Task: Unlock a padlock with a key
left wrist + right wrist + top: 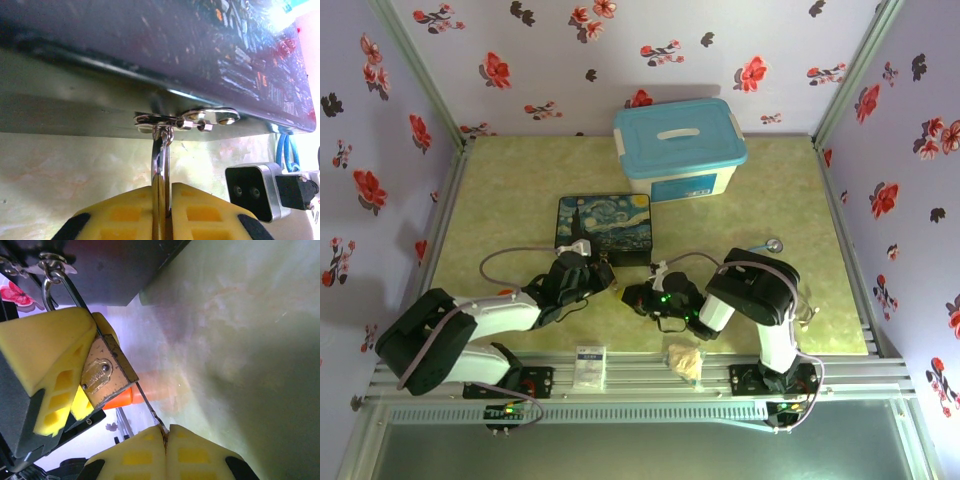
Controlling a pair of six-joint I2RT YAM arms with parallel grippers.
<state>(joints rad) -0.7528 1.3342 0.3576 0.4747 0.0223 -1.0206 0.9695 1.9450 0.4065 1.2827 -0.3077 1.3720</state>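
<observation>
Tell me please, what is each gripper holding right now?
Left gripper: closed on the padlock.
Right gripper: closed on the key.

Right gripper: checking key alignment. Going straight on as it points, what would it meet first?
Likely the padlock; the key in the right gripper already nears its lower corner, depth unclear.

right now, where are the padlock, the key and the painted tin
padlock (105,375), right wrist view, brass body face
key (148,406), right wrist view, thin blade
painted tin (604,225), top external view, lid
</observation>
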